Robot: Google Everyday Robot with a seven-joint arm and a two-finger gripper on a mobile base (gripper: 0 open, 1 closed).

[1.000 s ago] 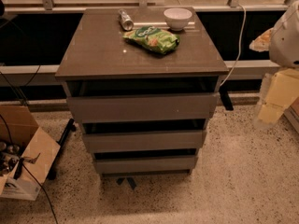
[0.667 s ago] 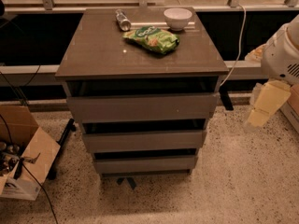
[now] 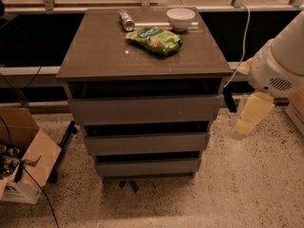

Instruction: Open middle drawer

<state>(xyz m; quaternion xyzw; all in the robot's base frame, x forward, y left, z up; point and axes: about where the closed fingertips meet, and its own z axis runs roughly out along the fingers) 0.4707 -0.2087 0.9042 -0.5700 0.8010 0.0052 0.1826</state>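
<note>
The middle drawer (image 3: 146, 143) is the middle-sized grey-brown flat front of three on the cabinet (image 3: 95, 56), with no handle. It looks shut, with a dark gap above it. The taller, widest front (image 3: 145, 109) is above it and the narrowest front (image 3: 147, 167) is below it. My gripper (image 3: 243, 126) hangs cream-coloured from the white arm (image 3: 280, 65) at the right. It is beside the cabinet's right side, about level with the upper two fronts, and apart from them.
On the cabinet top lie a green snack bag (image 3: 154, 40), a can (image 3: 126, 20) and a white bowl (image 3: 180, 18). An open cardboard box (image 3: 26, 167) and cables are on the floor at the left. A white cable (image 3: 244, 37) hangs at the right. A railing runs behind.
My arm and gripper have moved left and a little down, closer to the cabinet's right side. The drawers and the things on top have not moved, except the can, which has rolled slightly.
</note>
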